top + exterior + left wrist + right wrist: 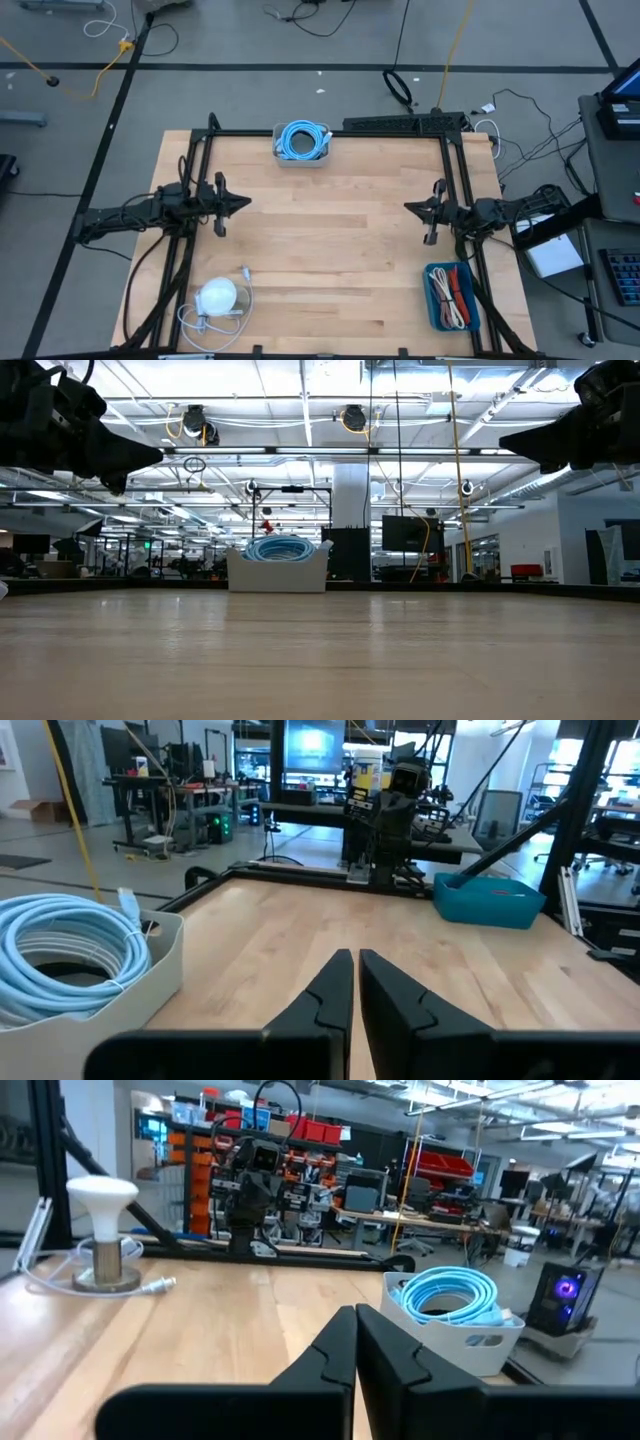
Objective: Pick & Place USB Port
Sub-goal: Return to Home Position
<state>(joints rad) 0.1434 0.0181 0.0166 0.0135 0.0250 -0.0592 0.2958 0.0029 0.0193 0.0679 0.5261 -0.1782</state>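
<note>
You are on the return to home: nothing is held, and the sorting looks done. The left gripper sits at centre-left of the high view and the right gripper at centre-right, well apart over the bare table. Both wrist views show each pair of fingers pressed together, empty. The blue cable lies coiled in the gray bin at upper centre. The blue bin at lower right holds white and red cables. Your next move, I judge, only calls for resting the arms clear of both bins. Which cable is the USB one is too small to tell, and the low view does not show the blue bin
</note>
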